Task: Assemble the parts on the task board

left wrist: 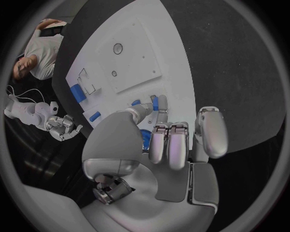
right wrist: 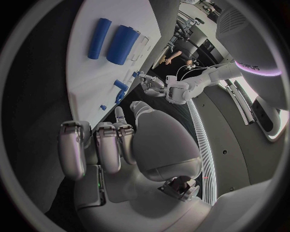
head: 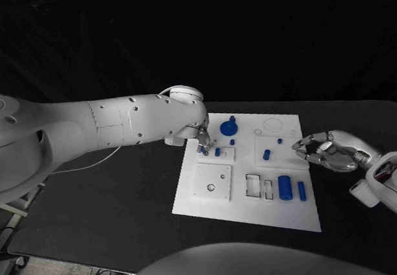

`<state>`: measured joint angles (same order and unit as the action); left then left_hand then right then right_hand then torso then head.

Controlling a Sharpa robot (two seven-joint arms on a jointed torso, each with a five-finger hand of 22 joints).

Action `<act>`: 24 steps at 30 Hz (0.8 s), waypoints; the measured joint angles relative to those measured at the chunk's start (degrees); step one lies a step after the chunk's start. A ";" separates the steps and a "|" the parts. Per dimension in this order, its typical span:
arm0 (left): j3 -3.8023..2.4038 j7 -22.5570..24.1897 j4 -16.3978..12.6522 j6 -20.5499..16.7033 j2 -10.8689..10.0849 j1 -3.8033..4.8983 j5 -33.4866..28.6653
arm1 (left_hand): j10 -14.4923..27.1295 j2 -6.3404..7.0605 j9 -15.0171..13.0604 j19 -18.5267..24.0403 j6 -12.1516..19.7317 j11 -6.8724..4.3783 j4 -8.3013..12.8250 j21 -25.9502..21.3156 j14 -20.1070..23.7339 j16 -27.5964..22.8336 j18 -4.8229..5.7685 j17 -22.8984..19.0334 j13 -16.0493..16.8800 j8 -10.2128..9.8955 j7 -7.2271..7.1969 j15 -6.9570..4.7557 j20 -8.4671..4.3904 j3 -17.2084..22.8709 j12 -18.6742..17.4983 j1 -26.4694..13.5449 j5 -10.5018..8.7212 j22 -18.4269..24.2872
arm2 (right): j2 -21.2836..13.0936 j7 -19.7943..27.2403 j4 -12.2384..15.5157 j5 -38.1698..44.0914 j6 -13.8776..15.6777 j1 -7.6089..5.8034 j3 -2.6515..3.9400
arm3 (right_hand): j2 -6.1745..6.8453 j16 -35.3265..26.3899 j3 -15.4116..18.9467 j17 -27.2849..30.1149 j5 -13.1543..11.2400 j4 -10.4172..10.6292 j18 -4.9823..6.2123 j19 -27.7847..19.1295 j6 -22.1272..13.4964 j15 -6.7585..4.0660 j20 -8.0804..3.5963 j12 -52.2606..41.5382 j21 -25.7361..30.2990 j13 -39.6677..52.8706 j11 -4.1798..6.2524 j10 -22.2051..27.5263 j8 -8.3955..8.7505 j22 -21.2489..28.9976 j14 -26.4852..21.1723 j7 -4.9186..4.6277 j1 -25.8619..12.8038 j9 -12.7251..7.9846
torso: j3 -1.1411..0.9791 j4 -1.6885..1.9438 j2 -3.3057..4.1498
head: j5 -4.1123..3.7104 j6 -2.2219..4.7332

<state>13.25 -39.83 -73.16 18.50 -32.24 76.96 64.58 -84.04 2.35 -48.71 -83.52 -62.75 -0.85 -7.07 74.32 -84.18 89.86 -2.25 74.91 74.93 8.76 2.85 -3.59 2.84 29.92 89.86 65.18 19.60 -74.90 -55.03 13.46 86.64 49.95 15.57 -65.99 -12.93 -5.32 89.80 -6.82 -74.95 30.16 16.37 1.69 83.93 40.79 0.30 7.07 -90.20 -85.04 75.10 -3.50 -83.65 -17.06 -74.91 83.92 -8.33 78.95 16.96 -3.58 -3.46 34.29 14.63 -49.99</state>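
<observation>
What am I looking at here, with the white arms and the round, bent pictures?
It is a robot with two white arms, each ending in a silver hand. The square picture comes from a camera on its head, looking down at a black table. The two round ones come from cameras at its wrists, looking past each hand. On the table lies a white board with small blue parts, among them a large blue cylinder and a round blue knob. The left hand reaches down to the board's far corner, its fingertips at a small blue peg; I cannot tell whether it grips it. The right hand waits beside the board, fingers curled, holding nothing.
</observation>
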 measured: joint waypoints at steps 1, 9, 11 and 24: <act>0.00 0.00 0.00 -0.01 0.01 0.00 0.00 | 0.00 0.00 0.00 0.00 0.00 0.00 0.00 0.00 0.00 0.00 0.00 0.00 0.00 0.00 0.00 0.00 0.00 0.00 0.00 0.00 0.00 0.00 | 0.00 -0.01 0.00 0.00 0.00 0.00 0.00 | 0.00 0.00 0.00 0.00 0.00 0.00 0.00 0.00 0.00 0.00 0.00 0.00 0.00 -0.01 0.00 0.00 0.00 0.00 0.00 0.00 0.00 0.00 | 0.00 0.00 0.01 | 0.01 0.00; 0.00 0.00 0.08 -0.03 0.05 -0.01 0.01 | 0.00 0.00 -0.16 0.00 0.00 0.00 0.03 0.00 0.21 0.00 0.01 0.00 0.00 0.23 0.00 -0.21 0.00 0.35 0.00 0.00 -0.15 0.00 | -0.06 -0.07 0.01 0.00 0.03 0.04 -0.01 | 0.00 0.00 0.00 0.01 0.00 0.00 0.00 0.00 0.00 0.00 0.00 -0.01 0.00 -0.05 0.00 0.00 0.00 0.00 0.00 0.00 0.00 0.00 | 0.00 -0.02 0.02 | 0.01 0.00; 0.00 0.00 0.10 -0.05 0.08 -0.01 0.01 | 0.00 0.00 -0.16 0.00 0.01 0.00 0.03 0.00 0.21 0.00 0.01 0.00 0.00 0.23 0.01 -0.21 0.00 0.36 0.00 0.00 -0.04 0.00 | -0.06 -0.08 0.01 0.00 0.04 0.04 -0.01 | 0.00 0.00 0.00 0.01 0.00 0.00 0.00 0.00 0.00 0.00 0.00 -0.01 0.00 -0.05 -0.01 0.01 0.00 0.00 0.00 0.00 0.00 -0.01 | 0.00 -0.01 0.02 | 0.02 0.00; 0.00 0.00 -0.41 -1.54 0.03 -0.03 0.02 | 0.20 0.39 -0.43 0.12 0.02 -0.19 0.22 -0.65 0.21 0.00 0.01 0.01 0.00 0.74 0.02 -0.21 -0.12 1.19 0.00 -0.39 0.06 0.00 | -0.05 -0.18 0.00 0.00 0.07 0.10 -0.01 | 0.00 0.00 0.00 0.01 0.00 0.00 0.00 0.00 0.00 0.00 0.00 -0.03 0.24 -0.02 -0.01 0.01 0.00 0.01 0.00 0.00 0.00 -0.01 | -0.03 0.01 -0.06 | 0.37 -0.01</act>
<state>13.25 -39.83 -73.57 16.96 -32.20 76.93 64.60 -83.84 2.74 -49.14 -83.40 -62.74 -1.04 -6.85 73.66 -83.97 89.86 -2.25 74.92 74.93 9.51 2.87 -3.80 2.73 31.11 89.86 64.79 19.66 -74.90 -55.08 13.28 86.63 49.94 15.64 -65.89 -12.94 -5.32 89.80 -6.82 -74.93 30.16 16.37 1.69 83.93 40.79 0.30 7.07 -90.23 -84.80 75.07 -3.51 -83.64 -17.06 -74.90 83.92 -8.33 78.95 16.95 -3.61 -3.45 34.23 15.00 -50.00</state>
